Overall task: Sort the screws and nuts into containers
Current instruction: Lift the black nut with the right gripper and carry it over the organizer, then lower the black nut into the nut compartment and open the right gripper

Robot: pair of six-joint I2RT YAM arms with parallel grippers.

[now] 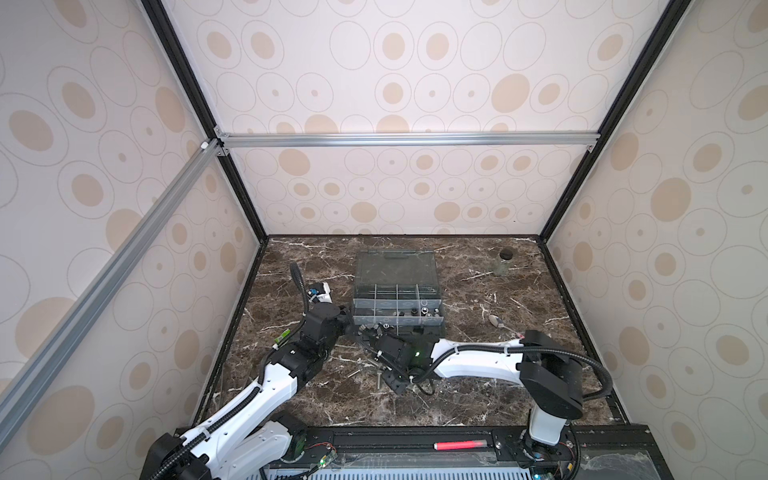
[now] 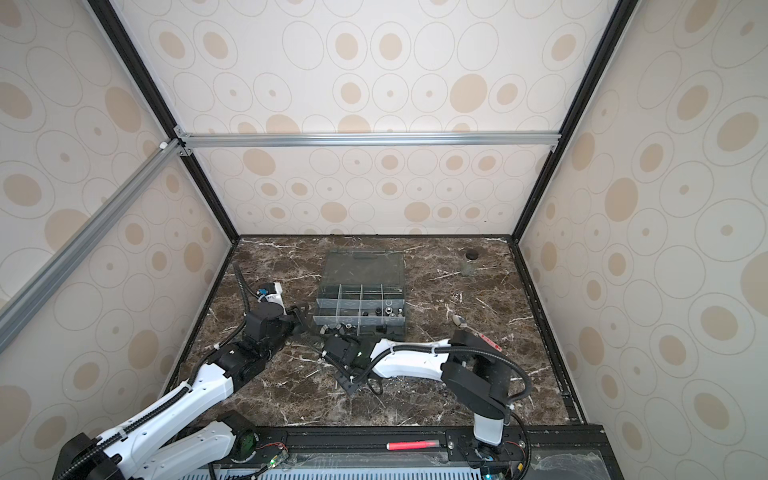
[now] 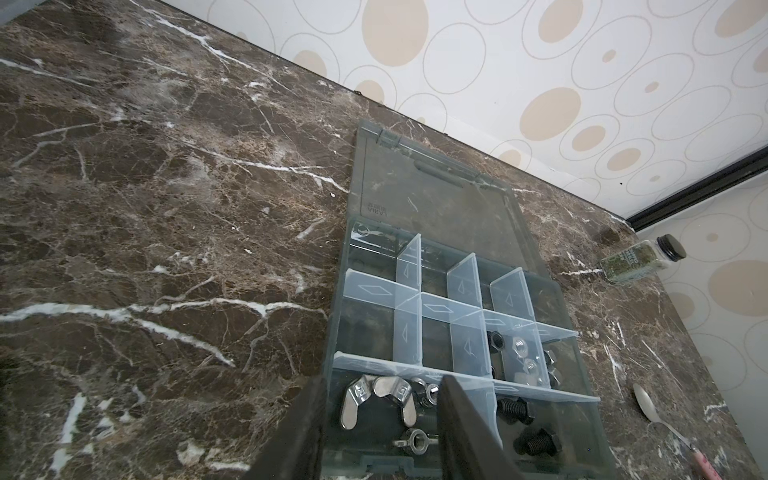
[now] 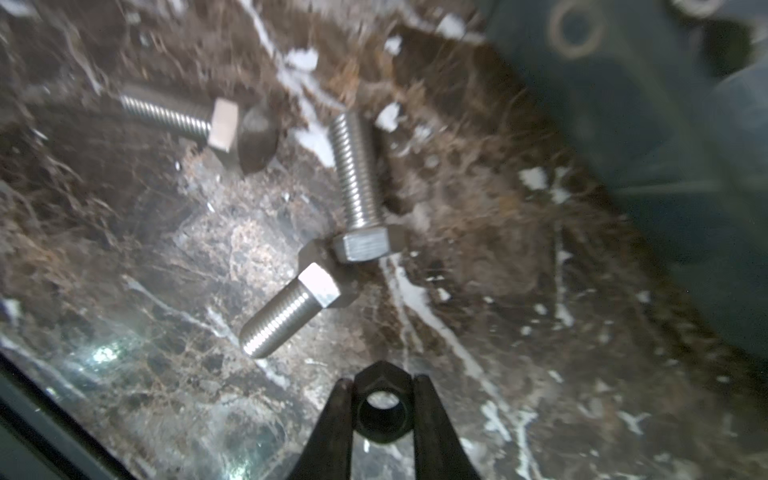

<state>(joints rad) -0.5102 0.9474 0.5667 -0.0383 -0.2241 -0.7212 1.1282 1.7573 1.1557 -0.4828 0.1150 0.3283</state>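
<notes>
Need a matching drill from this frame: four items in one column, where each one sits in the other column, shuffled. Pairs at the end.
Items
1. black nut
2. large wing nut
3. silver bolts
4. glass jar

Places
A. in a compartment of the organizer
B. clamped between the fingers of the right gripper
C. lying loose on the table, in front of the organizer
D. far right of the table, near the back wall

Pairs: 1-B, 2-A, 3-C, 4-D
</notes>
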